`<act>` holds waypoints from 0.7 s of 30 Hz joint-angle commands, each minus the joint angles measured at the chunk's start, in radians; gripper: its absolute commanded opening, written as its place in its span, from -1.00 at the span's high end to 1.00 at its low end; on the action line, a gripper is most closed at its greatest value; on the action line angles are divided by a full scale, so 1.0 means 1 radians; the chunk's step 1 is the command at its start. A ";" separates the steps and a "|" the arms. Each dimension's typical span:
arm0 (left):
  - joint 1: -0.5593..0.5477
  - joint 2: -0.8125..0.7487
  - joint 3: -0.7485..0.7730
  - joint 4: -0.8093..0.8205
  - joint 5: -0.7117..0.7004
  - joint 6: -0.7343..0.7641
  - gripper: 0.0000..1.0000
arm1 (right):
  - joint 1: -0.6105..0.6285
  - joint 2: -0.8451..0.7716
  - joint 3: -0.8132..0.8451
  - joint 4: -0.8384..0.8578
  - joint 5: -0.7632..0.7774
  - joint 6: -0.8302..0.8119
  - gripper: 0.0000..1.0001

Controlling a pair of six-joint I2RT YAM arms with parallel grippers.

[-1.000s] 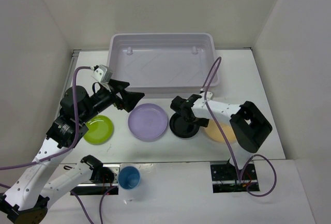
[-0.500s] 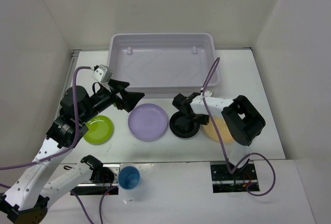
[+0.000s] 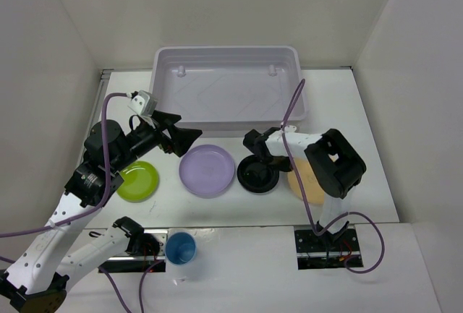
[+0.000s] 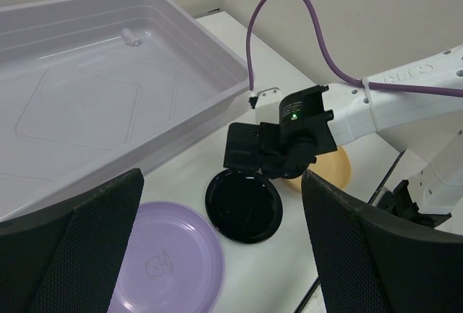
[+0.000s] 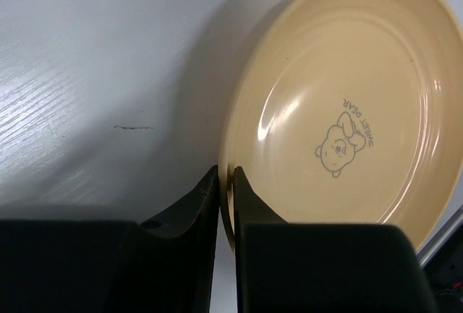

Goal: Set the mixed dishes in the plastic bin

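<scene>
The pale orange plate (image 5: pixel 340 110) is pinched at its rim by my right gripper (image 5: pixel 226 183), which is shut on it; the plate lies flat on the white table. In the top view this gripper (image 3: pixel 288 168) sits between the small black plate (image 3: pixel 257 177) and the orange plate (image 3: pixel 309 186). My left gripper (image 3: pixel 181 129) is open and empty, hovering above the lavender plate (image 3: pixel 207 170). The lime green plate (image 3: pixel 137 181) lies at the left. The blue cup (image 3: pixel 181 248) stands at the near edge. The plastic bin (image 3: pixel 226 50) is at the back with nothing in it. The salmon-pink cup is out of view.
White walls close in the table on the left, back and right. A purple cable (image 3: pixel 293 110) loops from my right arm over the bin's near right corner. In the left wrist view the bin's wall (image 4: pixel 188 121) lies just beyond the black plate (image 4: pixel 244 206).
My right arm has folded in, its elbow moving left, and its gripper has shifted off the black plate toward the orange plate's rim. The left arm has not moved.
</scene>
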 commanded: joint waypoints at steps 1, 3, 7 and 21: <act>-0.004 -0.010 0.010 0.032 0.013 -0.003 -0.92 | -0.005 -0.020 0.044 -0.010 -0.008 0.042 0.91; -0.004 -0.010 0.010 0.032 0.013 -0.003 -0.92 | -0.005 -0.042 0.053 -0.039 -0.008 0.042 0.94; -0.004 0.000 0.019 0.032 0.013 -0.003 -0.92 | -0.005 -0.109 0.063 -0.103 -0.017 0.052 0.98; -0.004 0.000 0.010 0.032 0.013 -0.003 -0.92 | 0.074 -0.267 0.213 -0.359 0.016 0.102 0.98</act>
